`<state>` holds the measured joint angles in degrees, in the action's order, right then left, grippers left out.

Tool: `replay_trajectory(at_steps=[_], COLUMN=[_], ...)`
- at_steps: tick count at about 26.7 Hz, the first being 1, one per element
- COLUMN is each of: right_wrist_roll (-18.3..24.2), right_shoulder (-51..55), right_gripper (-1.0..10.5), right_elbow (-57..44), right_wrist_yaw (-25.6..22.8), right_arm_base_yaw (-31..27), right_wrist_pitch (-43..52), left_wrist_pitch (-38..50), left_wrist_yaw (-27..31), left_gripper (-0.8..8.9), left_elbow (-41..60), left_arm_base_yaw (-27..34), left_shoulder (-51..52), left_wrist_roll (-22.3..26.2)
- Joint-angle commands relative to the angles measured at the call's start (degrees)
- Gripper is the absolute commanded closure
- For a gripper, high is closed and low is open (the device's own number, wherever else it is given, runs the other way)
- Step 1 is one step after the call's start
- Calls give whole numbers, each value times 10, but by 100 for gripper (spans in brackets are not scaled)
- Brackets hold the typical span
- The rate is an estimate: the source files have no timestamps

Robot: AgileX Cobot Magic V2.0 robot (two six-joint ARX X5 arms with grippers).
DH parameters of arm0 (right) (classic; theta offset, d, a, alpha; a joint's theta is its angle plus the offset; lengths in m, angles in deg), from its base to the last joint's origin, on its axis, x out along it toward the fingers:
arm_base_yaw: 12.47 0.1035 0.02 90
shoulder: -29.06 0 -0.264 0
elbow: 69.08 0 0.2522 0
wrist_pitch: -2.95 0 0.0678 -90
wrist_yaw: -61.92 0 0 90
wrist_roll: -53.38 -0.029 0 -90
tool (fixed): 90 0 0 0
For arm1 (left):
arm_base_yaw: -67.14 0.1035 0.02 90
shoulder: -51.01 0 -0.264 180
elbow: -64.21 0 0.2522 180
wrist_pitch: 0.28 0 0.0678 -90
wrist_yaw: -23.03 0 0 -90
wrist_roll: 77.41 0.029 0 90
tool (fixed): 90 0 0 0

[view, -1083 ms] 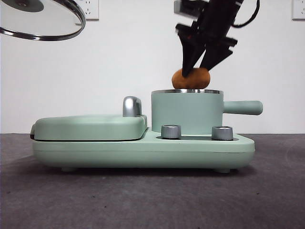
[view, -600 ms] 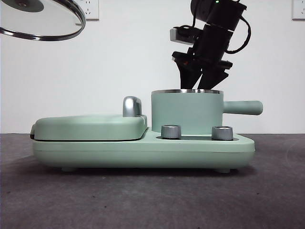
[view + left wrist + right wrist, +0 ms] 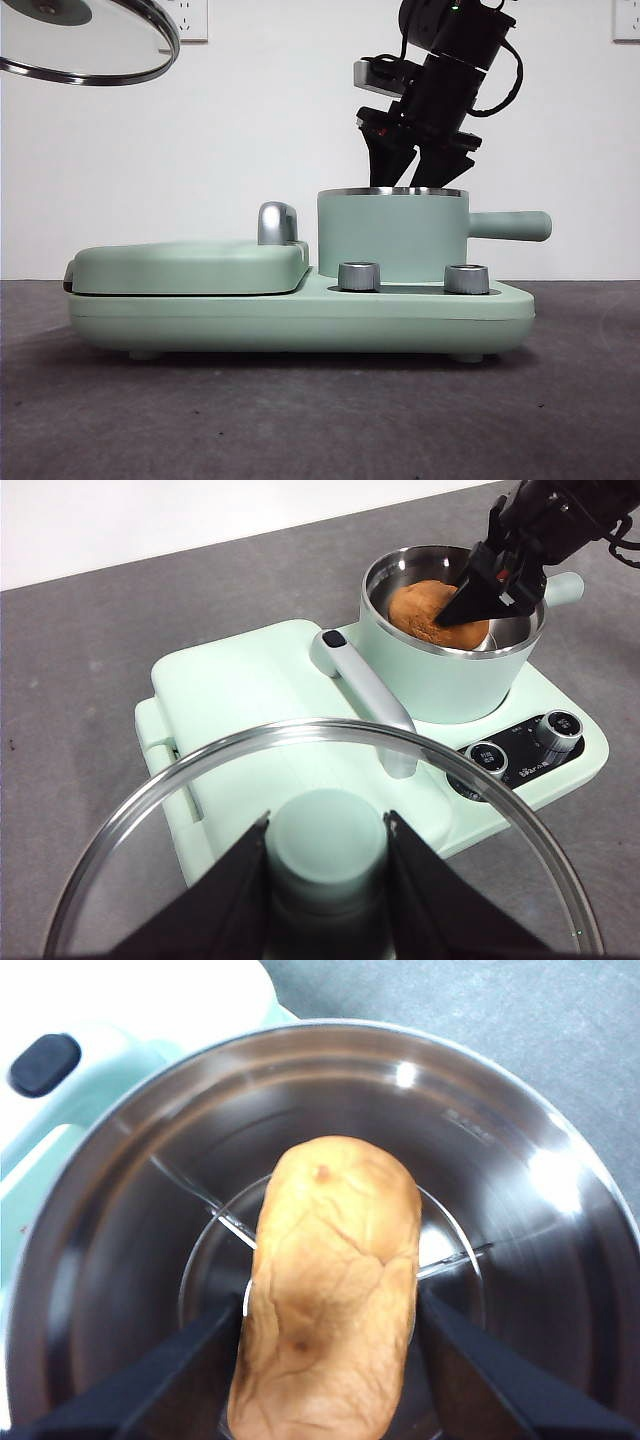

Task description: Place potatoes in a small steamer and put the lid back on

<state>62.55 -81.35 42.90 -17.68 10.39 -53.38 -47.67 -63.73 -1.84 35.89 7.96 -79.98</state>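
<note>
Near and high on the left, the left pincer (image 3: 326, 880) grips the lid (image 3: 330, 780) by its knob; farther right, the right pincer (image 3: 412, 180) dips inside the small steamer (image 3: 392, 235), jaws spread either side of the potato (image 3: 330, 1290), lengthwise between them; open air above.

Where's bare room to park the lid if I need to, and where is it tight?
Bare grey tabletop lies open beyond the flat grill cover, and a strip runs in front of the cooker base. It is tight at the small steamer: the right claw sits in its mouth around the potato. The left claw grips the lid.
</note>
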Motion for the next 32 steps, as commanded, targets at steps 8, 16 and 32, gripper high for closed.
replay_trajectory(at_steps=[8,16,32], right_wrist_roll=[-26,-42,-61], right_shoulder=[155,392,707], right_gripper=[666,670,696], right_elbow=[3,-206,-508], right_wrist_yaw=[1,18,12], right_arm_base_yaw=[-23,-58,-61], right_wrist_pitch=[-45,49,74], left_wrist_pitch=[16,-3,54], left_wrist_yaw=[2,2,-55], left_gripper=[800,799,800], left_elbow=[-9,-9,-9], left_arm_base_yaw=[-2,-2,-3], left_shoulder=[0,-4,-48], left_wrist_roll=[3,3,4])
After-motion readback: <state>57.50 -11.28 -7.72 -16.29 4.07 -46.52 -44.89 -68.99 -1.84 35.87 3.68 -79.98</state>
